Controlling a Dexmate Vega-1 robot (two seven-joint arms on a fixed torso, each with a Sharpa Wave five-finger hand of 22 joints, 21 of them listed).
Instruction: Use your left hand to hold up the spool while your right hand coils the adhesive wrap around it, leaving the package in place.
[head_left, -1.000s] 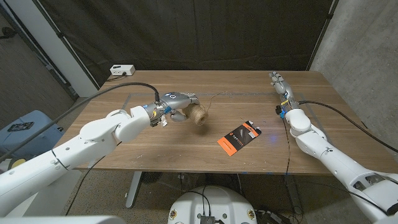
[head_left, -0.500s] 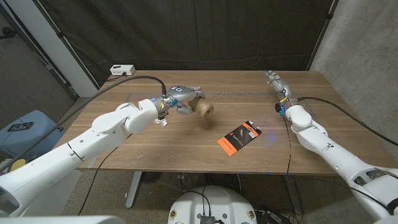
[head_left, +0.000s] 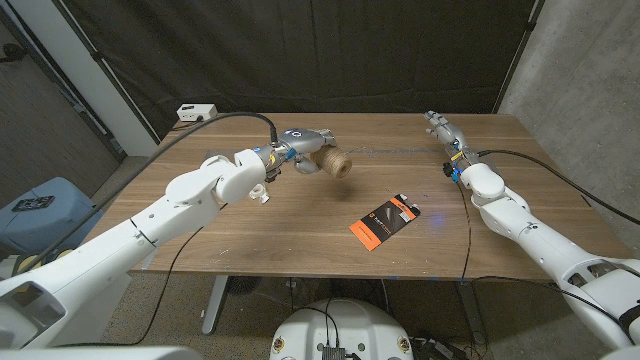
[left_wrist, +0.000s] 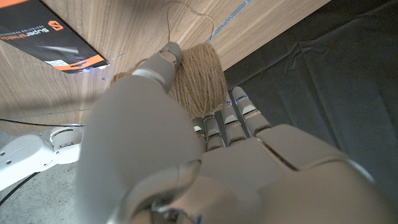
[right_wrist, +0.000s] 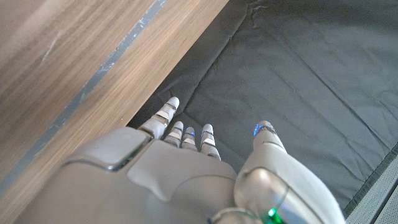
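While left hand gripped the twine spool above the desk near centre, right hand hovered empty, fingers apart, far right; orange-black package lay near centre.

You have a wooden tabletop in front of you, with a pale line running across it near the far edge and a black curtain hanging behind it. A small white box with a cable sits at the far left corner of the tabletop. Off to the left on the floor you can see a blue bin, and on the right a grey concrete wall stands beside the tabletop.
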